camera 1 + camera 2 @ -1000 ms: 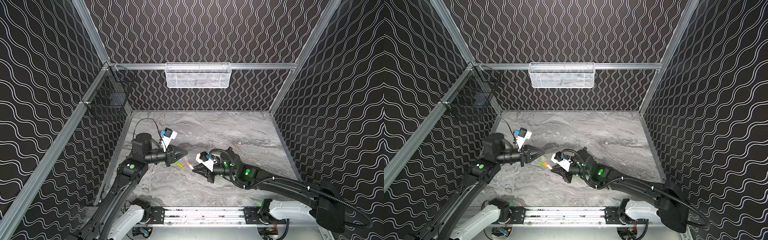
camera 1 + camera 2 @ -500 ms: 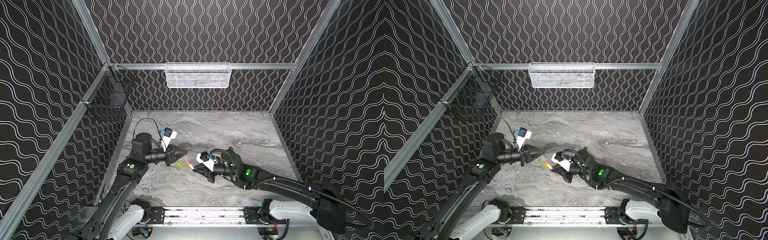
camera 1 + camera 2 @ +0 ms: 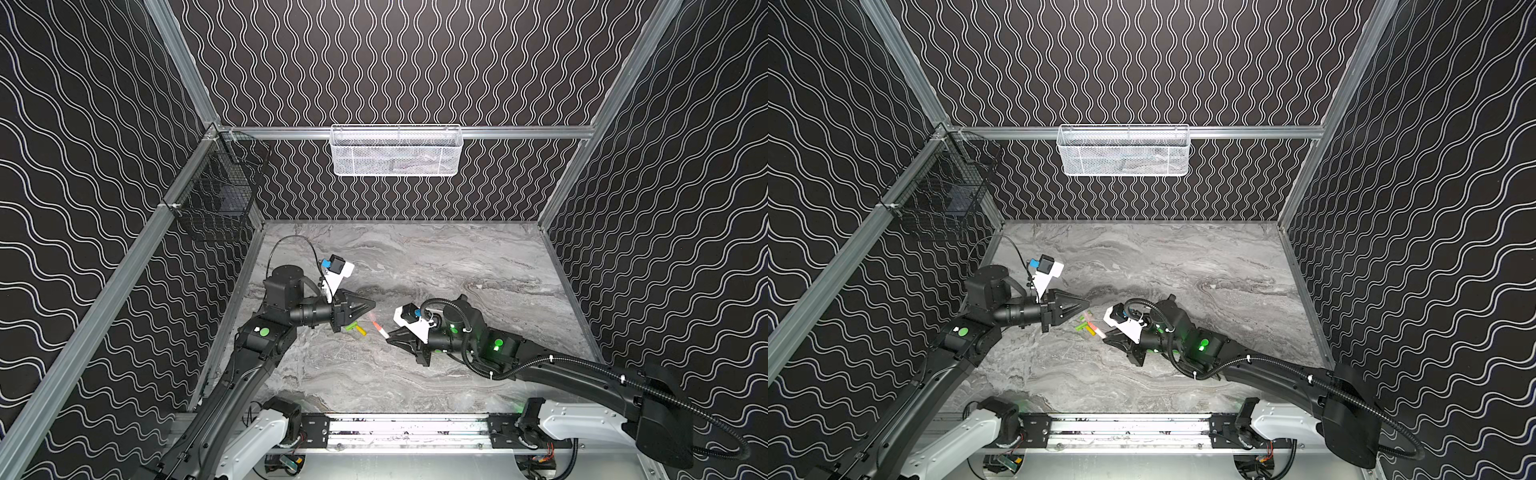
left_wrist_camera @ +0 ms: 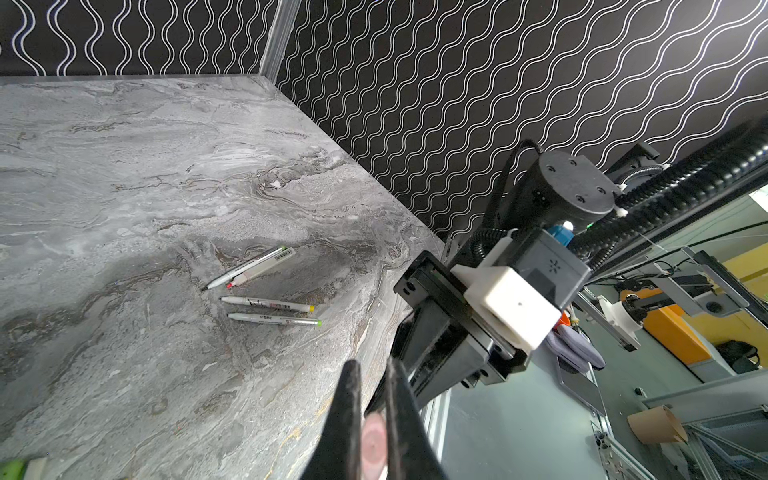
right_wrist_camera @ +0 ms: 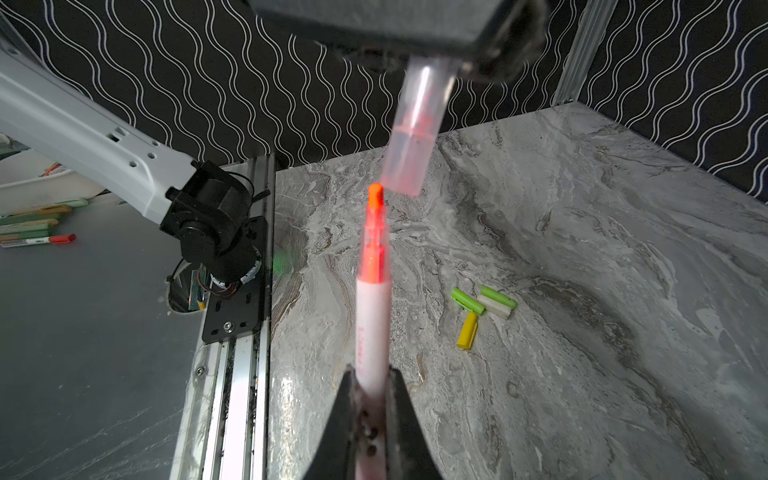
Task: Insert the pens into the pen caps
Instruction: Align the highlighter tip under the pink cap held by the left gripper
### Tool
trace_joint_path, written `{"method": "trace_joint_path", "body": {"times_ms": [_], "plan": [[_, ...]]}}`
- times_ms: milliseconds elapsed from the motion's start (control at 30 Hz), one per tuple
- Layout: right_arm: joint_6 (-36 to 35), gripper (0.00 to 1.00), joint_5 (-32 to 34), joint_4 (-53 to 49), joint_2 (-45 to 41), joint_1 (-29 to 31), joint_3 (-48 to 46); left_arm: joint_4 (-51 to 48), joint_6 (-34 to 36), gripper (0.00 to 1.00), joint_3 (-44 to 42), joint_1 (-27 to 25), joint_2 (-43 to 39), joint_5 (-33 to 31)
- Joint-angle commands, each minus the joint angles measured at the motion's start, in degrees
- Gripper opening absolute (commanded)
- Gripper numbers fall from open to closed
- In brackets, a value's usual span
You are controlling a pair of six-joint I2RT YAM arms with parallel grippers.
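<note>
Nothing visibly moved: right tool (image 5: 370,374) grips pink pen (image 5: 372,299), tip aimed at pink cap (image 5: 411,153) clamped in left tool (image 4: 372,365).

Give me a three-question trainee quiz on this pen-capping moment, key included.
1. True or false: the pink pen in the right gripper has its tip outside the pale cap.
2. The pale cap is held by: A) left gripper; B) right gripper; C) neither.
3. Which colours are the loose caps on the table?
Key: 1 true; 2 A; 3 green, yellow and whitish-grey.
</note>
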Motion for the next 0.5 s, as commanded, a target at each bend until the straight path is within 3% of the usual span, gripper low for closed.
{"method": "trace_joint_path", "body": {"times_ms": [0, 467], "plan": [[-1.01, 0.0, 0.92, 2.85, -0.22, 0.03, 0.54, 0.82, 0.41, 0.0, -0.12, -0.01, 0.23, 0.92], [-1.06, 0.0, 0.49, 5.71, 1.2, 0.03, 2.77, 3.75, -1.38, 0.0, -0.9, -0.02, 1.16, 4.35]]}}
